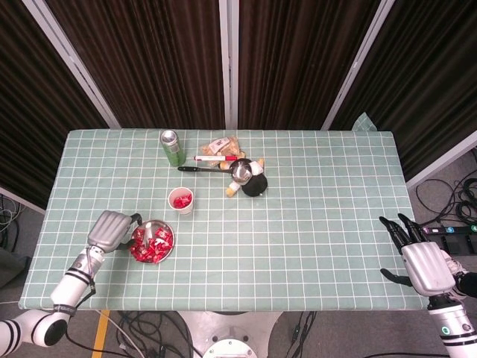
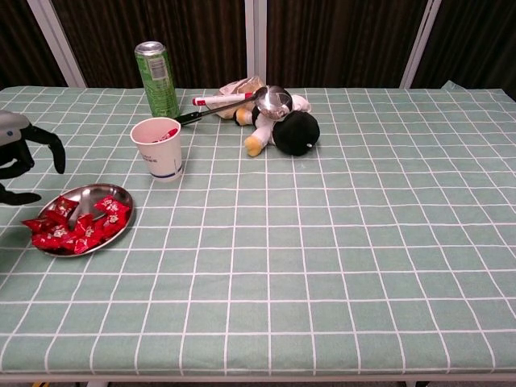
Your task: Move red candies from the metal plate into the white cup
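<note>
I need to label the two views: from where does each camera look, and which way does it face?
Head view: high above the near edge, looking down on the whole table; shows left hand and right hand.
Chest view: low at the near edge, looking across toward the curtains; only left hand fingers.
Shared: cup, plate, can.

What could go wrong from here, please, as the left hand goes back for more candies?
The left robot hand hovers open right beside the metal plate; a clumsy approach could knock its rim and scatter the red candies. The white cup is light and upright, so a later drop could tip it. The green can stands just behind the cup and could be bumped.
</note>
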You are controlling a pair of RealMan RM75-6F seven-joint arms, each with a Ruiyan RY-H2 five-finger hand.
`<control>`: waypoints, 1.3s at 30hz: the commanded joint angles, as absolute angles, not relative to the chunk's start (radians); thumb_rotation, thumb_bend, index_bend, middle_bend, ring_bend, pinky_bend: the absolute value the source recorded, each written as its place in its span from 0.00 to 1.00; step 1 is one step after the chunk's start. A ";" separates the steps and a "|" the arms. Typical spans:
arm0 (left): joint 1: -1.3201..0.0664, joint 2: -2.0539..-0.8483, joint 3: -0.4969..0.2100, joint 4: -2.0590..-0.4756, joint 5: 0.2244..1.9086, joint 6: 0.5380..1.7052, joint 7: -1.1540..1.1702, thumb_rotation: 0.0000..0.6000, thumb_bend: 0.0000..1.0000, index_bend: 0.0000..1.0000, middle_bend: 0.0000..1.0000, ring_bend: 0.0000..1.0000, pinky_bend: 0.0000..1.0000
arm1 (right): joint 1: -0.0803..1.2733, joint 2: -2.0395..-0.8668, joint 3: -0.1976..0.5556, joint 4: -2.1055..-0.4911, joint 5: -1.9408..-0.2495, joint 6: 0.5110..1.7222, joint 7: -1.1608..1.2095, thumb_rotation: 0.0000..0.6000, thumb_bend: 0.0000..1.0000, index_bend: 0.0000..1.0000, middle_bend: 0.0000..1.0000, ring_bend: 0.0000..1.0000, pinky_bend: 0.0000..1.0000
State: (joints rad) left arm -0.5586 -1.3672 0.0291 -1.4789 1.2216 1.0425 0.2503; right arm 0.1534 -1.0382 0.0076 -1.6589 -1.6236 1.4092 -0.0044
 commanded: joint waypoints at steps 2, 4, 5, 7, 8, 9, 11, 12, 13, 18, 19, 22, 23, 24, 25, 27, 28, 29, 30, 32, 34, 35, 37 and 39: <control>-0.557 -1.389 0.025 -1.455 1.180 1.000 0.279 1.00 0.28 0.47 0.95 0.94 1.00 | 0.152 -1.035 0.010 -1.663 -1.623 1.415 -0.006 1.00 0.02 0.03 0.17 0.00 0.14; -0.561 -1.392 0.022 -1.452 1.169 0.981 0.289 1.00 0.28 0.47 0.96 0.94 1.00 | 0.152 -1.034 0.012 -1.665 -1.618 1.415 -0.006 1.00 0.02 0.03 0.17 0.00 0.14; -0.565 -1.395 0.021 -1.450 1.163 0.972 0.299 1.00 0.28 0.47 0.96 0.94 1.00 | 0.151 -1.033 0.012 -1.666 -1.617 1.416 -0.006 1.00 0.02 0.03 0.17 0.00 0.14; -0.569 -1.396 0.018 -1.450 1.148 0.956 0.315 1.00 0.29 0.47 0.96 0.94 1.00 | 0.149 -1.033 0.011 -1.666 -1.617 1.418 -0.006 1.00 0.02 0.03 0.17 0.00 0.14; -0.572 -1.396 0.017 -1.454 1.138 0.946 0.322 1.00 0.29 0.47 0.96 0.94 1.00 | 0.148 -1.033 0.010 -1.666 -1.617 1.419 -0.006 1.00 0.02 0.03 0.17 0.00 0.14; -0.575 -1.395 0.015 -1.457 1.128 0.936 0.329 1.00 0.29 0.46 0.95 0.94 1.00 | 0.147 -1.033 0.009 -1.665 -1.618 1.421 -0.006 1.00 0.02 0.03 0.17 0.00 0.14; -0.580 -1.395 0.012 -1.459 1.114 0.926 0.347 1.00 0.29 0.46 0.95 0.94 1.00 | 0.146 -1.033 0.009 -1.664 -1.619 1.423 -0.006 1.00 0.02 0.03 0.17 0.00 0.14; -0.582 -1.395 0.010 -1.460 1.103 0.922 0.360 1.00 0.30 0.46 0.96 0.94 1.00 | 0.148 -1.033 0.010 -1.664 -1.617 1.421 -0.006 1.00 0.02 0.03 0.17 0.00 0.14; -0.584 -1.394 0.008 -1.462 1.094 0.919 0.370 1.00 0.30 0.46 0.96 0.94 1.00 | 0.148 -1.033 0.011 -1.665 -1.616 1.420 -0.006 1.00 0.02 0.03 0.17 0.00 0.14; -0.593 -1.386 0.003 -1.477 1.041 0.899 0.413 1.00 0.30 0.46 0.95 0.94 1.00 | 0.151 -1.032 0.012 -1.665 -1.610 1.414 -0.006 1.00 0.02 0.03 0.17 0.00 0.14; -0.596 -1.384 0.003 -1.480 1.032 0.892 0.419 1.00 0.30 0.46 0.95 0.94 1.00 | 0.151 -1.032 0.012 -1.665 -1.610 1.415 -0.006 1.00 0.02 0.03 0.17 0.00 0.14; -0.607 -1.382 0.003 -1.484 1.002 0.873 0.445 1.00 0.30 0.45 0.95 0.94 1.00 | 0.150 -1.034 0.011 -1.663 -1.608 1.414 -0.004 1.00 0.02 0.03 0.18 0.00 0.14; -0.610 -1.381 0.003 -1.486 0.993 0.869 0.452 1.00 0.30 0.45 0.95 0.94 1.00 | 0.150 -1.034 0.011 -1.662 -1.608 1.413 -0.003 1.00 0.02 0.03 0.18 0.00 0.14; -0.615 -1.382 0.002 -1.488 0.984 0.864 0.460 1.00 0.30 0.45 0.95 0.94 1.00 | 0.151 -1.034 0.012 -1.662 -1.606 1.412 -0.003 1.00 0.02 0.03 0.18 0.00 0.14; -0.619 -1.383 0.002 -1.490 0.979 0.861 0.465 1.00 0.31 0.45 0.95 0.94 1.00 | 0.151 -1.033 0.013 -1.663 -1.604 1.411 -0.002 1.00 0.02 0.03 0.18 0.00 0.14; -0.625 -1.385 0.000 -1.492 0.971 0.858 0.474 1.00 0.31 0.45 0.95 0.94 1.00 | 0.152 -1.032 0.014 -1.664 -1.601 1.410 -0.002 1.00 0.02 0.03 0.18 0.00 0.14; -0.628 -1.387 0.000 -1.493 0.969 0.855 0.476 1.00 0.31 0.45 0.95 0.94 1.00 | 0.152 -1.031 0.014 -1.664 -1.600 1.411 -0.002 1.00 0.02 0.03 0.18 0.00 0.14; -0.631 -1.387 0.000 -1.494 0.967 0.851 0.477 1.00 0.31 0.45 0.95 0.94 1.00 | 0.151 -1.031 0.014 -1.664 -1.600 1.411 -0.002 1.00 0.02 0.03 0.18 0.00 0.14; -0.635 -1.388 0.000 -1.495 0.965 0.845 0.476 1.00 0.31 0.45 0.95 0.94 1.00 | 0.149 -1.031 0.013 -1.663 -1.600 1.413 -0.002 1.00 0.02 0.03 0.18 0.00 0.14; -0.640 -1.392 0.002 -1.494 0.968 0.839 0.478 1.00 0.31 0.45 0.95 0.94 1.00 | 0.147 -1.031 0.012 -1.662 -1.599 1.414 -0.001 1.00 0.02 0.03 0.18 0.00 0.14; -0.643 -1.398 0.003 -1.491 0.974 0.839 0.477 1.00 0.31 0.45 0.95 0.94 1.00 | 0.146 -1.031 0.011 -1.661 -1.599 1.417 0.000 1.00 0.02 0.03 0.18 0.00 0.14; -0.643 -1.401 0.003 -1.489 0.979 0.844 0.476 1.00 0.31 0.45 0.95 0.94 1.00 | 0.146 -1.031 0.012 -1.661 -1.599 1.417 0.000 1.00 0.02 0.03 0.18 0.00 0.14; -0.638 -1.409 -0.004 -1.481 0.996 0.866 0.463 1.00 0.31 0.45 0.95 0.94 1.00 | 0.147 -1.029 0.014 -1.662 -1.596 1.416 0.001 1.00 0.02 0.03 0.18 0.00 0.14; -0.630 -1.415 -0.009 -1.468 1.023 0.891 0.444 1.00 0.31 0.43 0.95 0.94 1.00 | 0.147 -1.028 0.014 -1.664 -1.594 1.415 0.000 1.00 0.02 0.03 0.18 0.00 0.14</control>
State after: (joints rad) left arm -0.6360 -1.4090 -0.0040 -1.4779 1.0065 0.8750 0.4575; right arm 0.1466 -1.0279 0.0139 -1.6640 -1.5943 1.4149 -0.0004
